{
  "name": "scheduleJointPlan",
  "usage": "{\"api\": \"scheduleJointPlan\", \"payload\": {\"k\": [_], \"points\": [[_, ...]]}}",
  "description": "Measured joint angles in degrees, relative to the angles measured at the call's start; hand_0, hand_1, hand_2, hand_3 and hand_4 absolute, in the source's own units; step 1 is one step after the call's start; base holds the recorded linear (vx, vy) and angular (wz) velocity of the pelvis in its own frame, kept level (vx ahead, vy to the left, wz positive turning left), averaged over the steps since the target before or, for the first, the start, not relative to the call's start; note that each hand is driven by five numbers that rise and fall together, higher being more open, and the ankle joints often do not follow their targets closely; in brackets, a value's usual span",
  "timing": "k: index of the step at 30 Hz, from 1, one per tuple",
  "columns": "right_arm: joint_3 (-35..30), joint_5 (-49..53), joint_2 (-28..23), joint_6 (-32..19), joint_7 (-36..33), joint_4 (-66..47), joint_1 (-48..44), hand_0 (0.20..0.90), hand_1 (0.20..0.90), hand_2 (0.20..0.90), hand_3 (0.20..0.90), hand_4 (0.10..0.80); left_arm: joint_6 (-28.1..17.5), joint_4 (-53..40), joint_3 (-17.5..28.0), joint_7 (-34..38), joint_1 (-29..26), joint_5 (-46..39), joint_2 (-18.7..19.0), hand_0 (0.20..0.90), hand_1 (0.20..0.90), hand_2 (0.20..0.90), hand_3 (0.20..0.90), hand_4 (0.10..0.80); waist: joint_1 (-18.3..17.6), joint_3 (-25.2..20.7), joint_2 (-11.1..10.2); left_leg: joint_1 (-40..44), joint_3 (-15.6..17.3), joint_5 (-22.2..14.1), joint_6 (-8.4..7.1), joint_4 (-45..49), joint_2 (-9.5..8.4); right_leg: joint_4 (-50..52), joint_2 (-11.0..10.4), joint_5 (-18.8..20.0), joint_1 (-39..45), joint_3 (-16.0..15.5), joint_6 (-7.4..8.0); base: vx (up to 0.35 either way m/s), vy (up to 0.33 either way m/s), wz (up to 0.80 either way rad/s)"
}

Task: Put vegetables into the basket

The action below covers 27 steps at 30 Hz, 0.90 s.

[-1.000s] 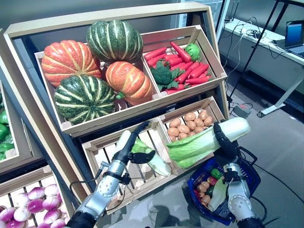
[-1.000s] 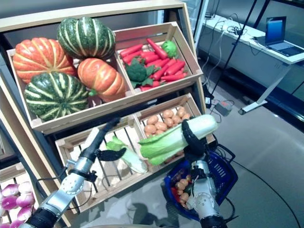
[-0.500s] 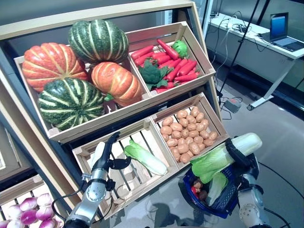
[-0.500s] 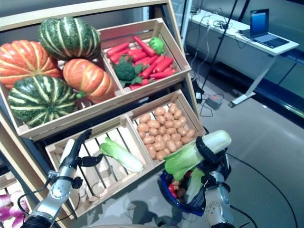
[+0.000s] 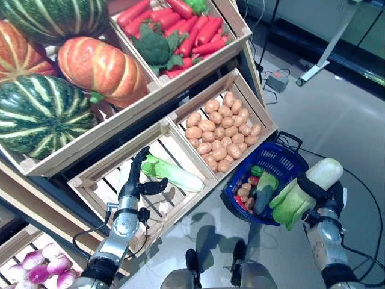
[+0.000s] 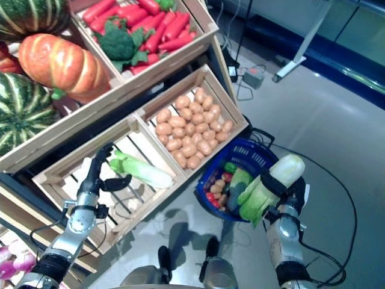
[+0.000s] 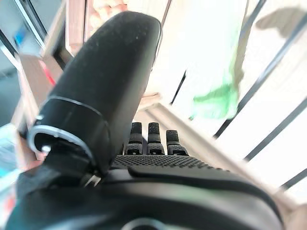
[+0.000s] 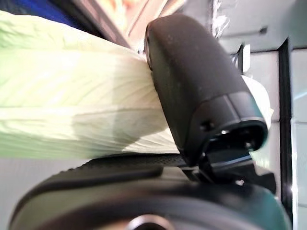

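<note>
My right hand (image 5: 323, 192) is shut on a pale green napa cabbage (image 5: 301, 192), with its thumb (image 8: 192, 91) pressed across the cabbage (image 8: 72, 120). The cabbage hangs just right of the blue basket (image 5: 283, 161), leafy end near the rim. The basket stands on the floor and holds several small vegetables and another leafy green (image 5: 263, 188). My left hand (image 5: 136, 180) is open, raised in the slatted crate (image 5: 102, 180) beside a second napa cabbage (image 5: 173, 173); its fingers (image 7: 148, 139) point at the slats.
A crate of potatoes (image 5: 219, 135) sits right behind the basket. Above are pumpkins (image 5: 99, 63) and a crate with carrots and broccoli (image 5: 171, 33). Purple-white turnips (image 5: 45, 268) lie at the lower left. Grey floor (image 5: 337, 120) spreads to the right.
The camera has tilted down and the whole scene shifted up. My right hand has lowered the cabbage to the right side of the basket. The left hand has stayed by the slatted crate.
</note>
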Motion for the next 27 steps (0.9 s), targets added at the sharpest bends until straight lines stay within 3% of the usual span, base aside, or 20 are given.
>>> {"api": "scheduleJointPlan", "payload": {"k": [4, 6, 10, 12, 16, 21, 27], "points": [[0.23, -1.47, -4.42, 0.01, -3.76, 1.14, -6.83, 0.300, 0.300, 0.300, 0.300, 0.400, 0.35, 0.43, -1.35, 0.19, -2.41, -1.28, -0.08, 0.900, 0.900, 0.900, 0.900, 0.800, 0.10, 3.67, 2.13, -3.38, -3.83, 0.28, -0.82, 1.76, 0.94, -4.27, 1.89, 2.81, -0.07, -0.29, -1.57, -0.095, -0.068, 0.02], [0.27, -1.41, -8.44, 0.02, -3.78, 3.59, -11.37, 0.300, 0.300, 0.300, 0.300, 0.400, 0.32, 0.37, -2.75, 1.15, -5.78, -1.25, -0.08, 0.900, 0.900, 0.900, 0.900, 0.800, -0.19, 5.92, 3.60, -6.44, -5.27, -0.30, -1.68, 4.51, 1.15, -3.81, 1.93, 2.93, -1.48, -0.76, -1.76, -0.120, -0.036, 0.25], [0.26, -1.07, -12.02, 0.06, -3.39, 8.51, -20.74, 0.300, 0.300, 0.300, 0.300, 0.400, -0.14, -0.58, -3.13, 3.59, -11.17, -1.20, 0.08, 0.900, 0.900, 0.900, 0.900, 0.800, 0.43, 9.63, 5.01, -12.85, -6.23, -0.96, -1.60, 9.30, 1.18, 1.28, 1.02, 1.96, -7.46, -1.51, -2.42, -0.114, -0.015, 0.13], [0.30, 1.22, -12.03, 0.70, -2.46, 10.17, -24.10, 0.300, 0.300, 0.300, 0.300, 0.400, -0.15, -0.61, -3.31, 4.48, -13.23, -1.13, 0.16, 0.900, 0.900, 0.900, 0.900, 0.800, 0.75, 10.37, 5.05, -16.25, -6.35, -2.10, -1.32, 12.84, 1.15, 6.71, -0.14, 0.05, -11.54, -1.56, -2.56, -0.105, -0.024, 0.05], [0.50, 10.19, -12.11, 2.55, -0.39, 14.35, -28.01, 0.300, 0.300, 0.300, 0.300, 0.400, -0.26, -1.25, -5.34, 5.71, -16.58, -0.63, 1.12, 0.900, 0.900, 0.900, 0.900, 0.800, 2.00, 11.06, 4.65, -22.96, -6.48, -5.85, -0.40, 22.87, 0.22, 21.59, -4.65, -6.43, -19.67, -1.56, -2.68, -0.072, -0.018, 0.18], [2.02, 12.21, -12.50, 5.54, 1.44, 17.50, -30.32, 0.300, 0.300, 0.300, 0.300, 0.400, -0.50, -4.30, -5.81, 6.83, -17.16, 1.15, 4.81, 0.900, 0.900, 0.900, 0.900, 0.800, 2.54, 11.10, 4.50, -34.06, -8.13, -13.04, 0.66, 40.58, -0.20, 38.72, -9.40, -14.22, -29.38, -0.75, -3.63, -0.012, -0.013, 0.20], [2.17, 12.30, -12.99, 8.73, 5.09, 18.14, -31.76, 0.300, 0.300, 0.300, 0.300, 0.400, -0.52, -5.74, -5.88, 8.43, -17.14, 5.21, 7.59, 0.900, 0.900, 0.900, 0.900, 0.800, 3.38, 11.15, 4.13, -44.06, -9.11, -17.43, 1.06, 54.36, 0.31, 51.53, -11.69, -18.62, -39.03, 1.43, -4.20, 0.007, 0.009, 0.03]]}}
